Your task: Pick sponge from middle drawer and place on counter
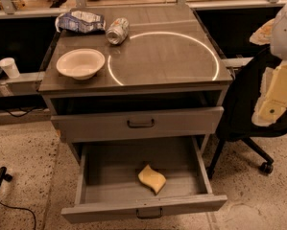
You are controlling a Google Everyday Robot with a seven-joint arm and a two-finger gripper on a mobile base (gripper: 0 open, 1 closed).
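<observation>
Risks, logged near to far.

1. Middle drawer (143, 209) stands open. Sponge (151, 178) lies flat on its floor, right of centre, just behind the front panel and clear of the side walls. It is thin, wavy and soft. Judgement: a descent that stops high closes on air. One that goes too deep jams on the drawer floor or squashes the sponge until it slips out. The front panel is close, so a slanted approach may clip it.

2. Upper drawer front (138, 123) is shut, and it and the top overhang the back of the open drawer. Judgement: a lift that drifts backward could knock my wrist or the sponge against that edge. Lift straight up and toward me first.

3. My fingers (281, 83) hang at the right edge of view beside the black chair (244, 104), well above the cabinet top and well apart from the sponge. They are fully open. They hold no sponge.

4. Surface (172, 56), the counter: white bowl (80, 63) front left, tipped can (117, 30) and crumpled bag (80, 20) at the back left. The can lies on its side and may roll if nudged. Judgement: release on the bare right half, inside the white ring (217, 66).
</observation>
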